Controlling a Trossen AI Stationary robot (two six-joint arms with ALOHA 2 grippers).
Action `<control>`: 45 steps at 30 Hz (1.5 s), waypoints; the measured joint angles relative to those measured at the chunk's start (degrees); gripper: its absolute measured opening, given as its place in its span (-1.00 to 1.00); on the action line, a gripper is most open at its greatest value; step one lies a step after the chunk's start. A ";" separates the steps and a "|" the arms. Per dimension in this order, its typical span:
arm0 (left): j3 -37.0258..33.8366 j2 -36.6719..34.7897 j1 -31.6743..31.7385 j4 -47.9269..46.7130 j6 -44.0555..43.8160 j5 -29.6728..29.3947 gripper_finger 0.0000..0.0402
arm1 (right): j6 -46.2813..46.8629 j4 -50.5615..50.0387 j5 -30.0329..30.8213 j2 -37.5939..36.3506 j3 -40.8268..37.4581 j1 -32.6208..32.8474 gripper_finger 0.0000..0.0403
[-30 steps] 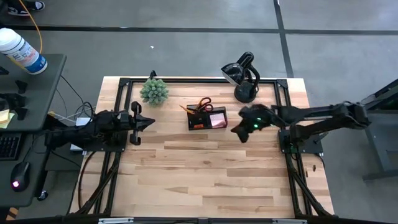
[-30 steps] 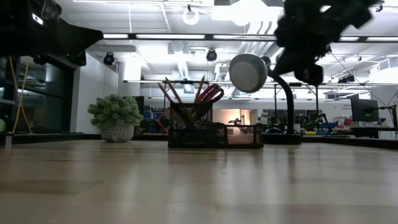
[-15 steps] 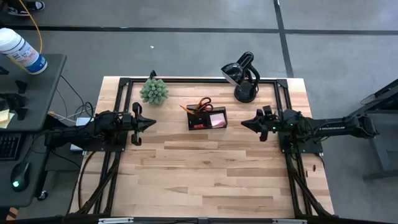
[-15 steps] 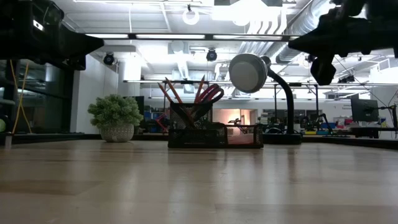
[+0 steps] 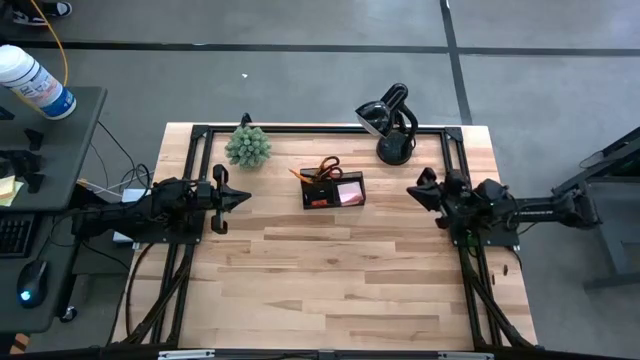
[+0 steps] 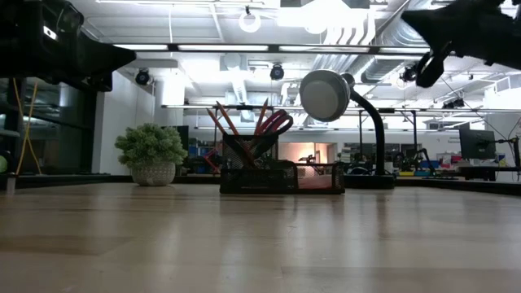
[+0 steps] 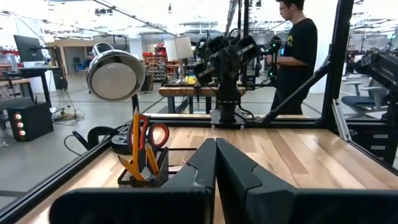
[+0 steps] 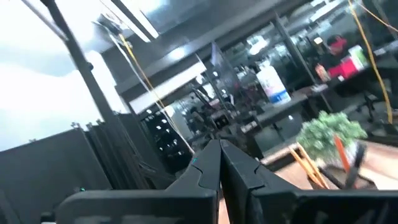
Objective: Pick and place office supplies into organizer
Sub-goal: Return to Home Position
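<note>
Standing near-upright in organizer (image 5: 333,190): pencils (image 6: 224,120) leaning apart, scissors (image 6: 277,124) handles up. Left gripper (image 5: 243,198), right gripper (image 5: 411,190) closed, empty.

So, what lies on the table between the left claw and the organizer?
Nothing. In the high view, only bare table separates the left claw from the organizer.

Organizer (image 5: 322,199): black mesh tray, upper centre of frame. Red-handled scissors (image 5: 329,167) and pencils (image 5: 297,174) upright inside; pink pad (image 5: 350,194) in frame-right compartment.
</note>
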 joint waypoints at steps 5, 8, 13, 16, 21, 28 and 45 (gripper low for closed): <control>0.00 0.00 0.00 0.02 0.00 0.00 -1.00 | -1.95 -1.11 -1.84 -6.00 0.00 0.13 -1.00; 0.00 0.00 0.00 0.03 0.00 0.00 -1.00 | -2.45 -6.04 -1.51 -9.99 -0.02 0.13 -1.00; 0.01 0.00 0.00 0.04 -0.01 0.00 -1.00 | -2.46 -17.27 -1.35 -15.99 -0.02 0.13 -1.00; 0.02 0.00 0.00 0.02 0.00 0.00 -1.00 | -2.67 -23.83 -0.07 -19.28 -0.04 0.15 -1.00; 0.04 0.00 0.00 -0.06 -0.02 0.01 -1.00 | -2.03 -30.09 0.30 -19.10 -0.04 0.15 -1.00; 0.04 0.00 0.00 0.04 -0.02 0.00 -1.00 | 0.29 -38.61 -1.25 -18.90 -0.02 0.15 -1.00; 0.04 0.00 0.00 0.02 -0.02 0.00 -1.00 | 2.65 -39.13 -0.17 -18.59 0.02 0.11 -1.00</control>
